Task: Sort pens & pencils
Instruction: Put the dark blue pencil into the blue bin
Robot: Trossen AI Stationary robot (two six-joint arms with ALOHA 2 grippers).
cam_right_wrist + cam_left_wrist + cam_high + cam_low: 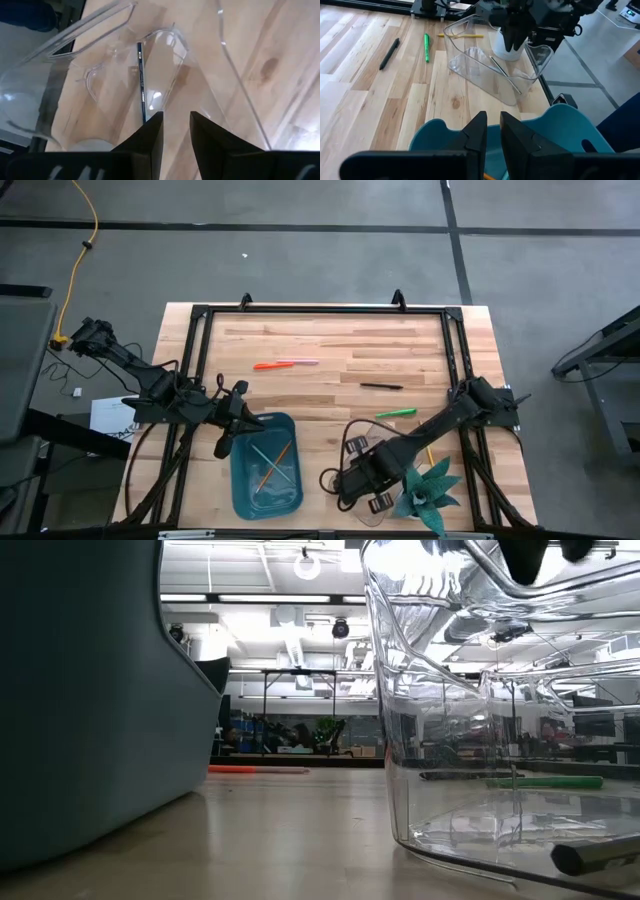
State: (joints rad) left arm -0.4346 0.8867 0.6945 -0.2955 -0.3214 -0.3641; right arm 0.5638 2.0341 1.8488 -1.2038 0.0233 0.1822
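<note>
Four pens lie flat on the wood: red-orange [272, 365], lilac, black [381, 386] [389, 53] and green [396, 413] [426, 46]. A dark, thin stick [142, 80] [505, 75] lies on the floor of the clear container [365, 480] [490, 70]. Two thin pencils [270, 465] lie in the blue bin [265, 470], and one yellow pencil [461, 35] rests on the table beyond the clear container. My left gripper [224, 442] [493, 137] hovers at the bin's left rim, fingers slightly apart and holding nothing. My right gripper [348, 483] [176, 130] hangs over the clear container, open and holding nothing.
A teal spiky plant in a white pot [430, 490] stands right of the clear container at the near edge. A black frame [320, 310] runs along the table's far edge and sides. Bare wood lies in the middle between the pens and the bins.
</note>
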